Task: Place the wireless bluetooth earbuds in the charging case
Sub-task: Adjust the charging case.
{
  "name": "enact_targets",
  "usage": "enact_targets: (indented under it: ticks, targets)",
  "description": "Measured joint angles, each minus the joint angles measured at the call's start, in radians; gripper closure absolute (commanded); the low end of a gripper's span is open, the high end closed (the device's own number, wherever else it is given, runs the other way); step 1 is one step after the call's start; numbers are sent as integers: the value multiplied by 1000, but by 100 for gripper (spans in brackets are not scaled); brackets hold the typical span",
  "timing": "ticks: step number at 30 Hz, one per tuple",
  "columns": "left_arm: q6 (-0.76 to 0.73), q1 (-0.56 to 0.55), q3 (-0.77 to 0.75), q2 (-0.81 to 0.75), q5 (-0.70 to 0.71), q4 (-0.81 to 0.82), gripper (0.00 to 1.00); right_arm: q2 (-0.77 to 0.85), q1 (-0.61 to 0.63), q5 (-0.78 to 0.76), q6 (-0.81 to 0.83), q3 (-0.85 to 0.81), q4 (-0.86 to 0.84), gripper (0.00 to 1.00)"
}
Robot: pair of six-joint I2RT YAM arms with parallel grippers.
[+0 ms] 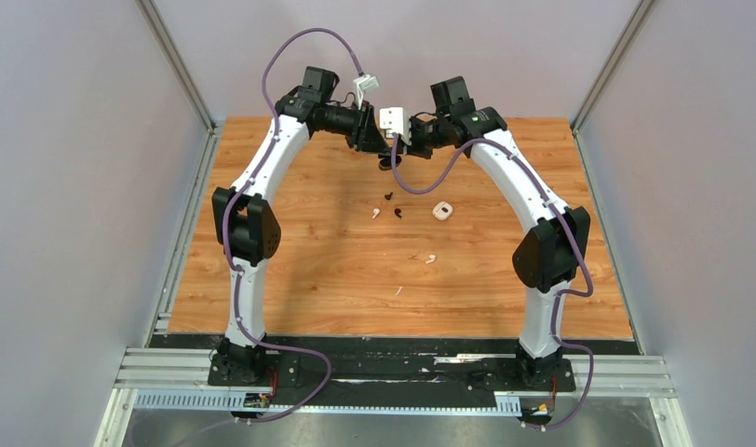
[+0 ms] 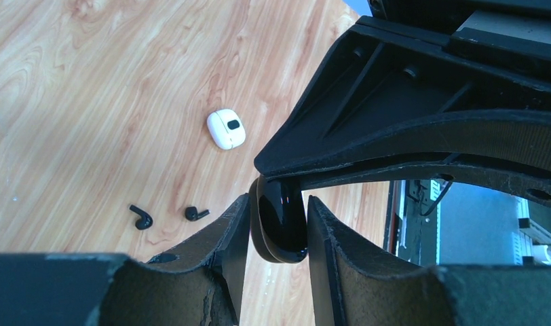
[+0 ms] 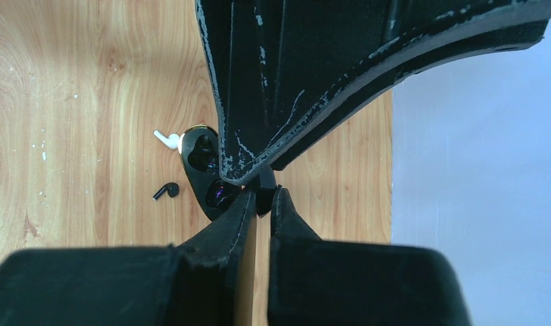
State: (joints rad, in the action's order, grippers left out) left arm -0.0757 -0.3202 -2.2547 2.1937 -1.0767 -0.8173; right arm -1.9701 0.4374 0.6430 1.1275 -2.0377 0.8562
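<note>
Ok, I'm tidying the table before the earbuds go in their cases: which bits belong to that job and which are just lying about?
Job: black case, in left hand and right hand; two black earbuds; two white earbuds; white case.
Lying about: white fleck.

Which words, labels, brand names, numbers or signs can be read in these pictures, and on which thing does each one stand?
No text can be read in any view.
The white charging case: only a small dark oval mark, no letters.
The black charging case: glossy and plain where it shows.
The white blocks near the wrists: too small to show any print.
</note>
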Motion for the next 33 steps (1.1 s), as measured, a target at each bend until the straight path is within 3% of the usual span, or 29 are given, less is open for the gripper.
enact_targets:
  ticks: [6, 14, 18, 28, 33]
  targets:
    - [6, 2, -12, 13, -13, -6, 60, 0, 0, -7, 0, 0, -1, 100]
    - [15, 6, -32, 32, -37, -10, 90, 0, 0, -19, 0, 0, -4, 100]
    - [15, 7, -32, 37, -47, -9, 100, -1, 2, -26, 0, 0, -4, 100]
    - [27, 17, -27, 37, -40, 6, 100, -2, 6, -43, -36, 0, -40, 53]
    - [49, 32, 28, 37, -20, 66, 100, 8, -24, -23, -109, 0, -67, 40]
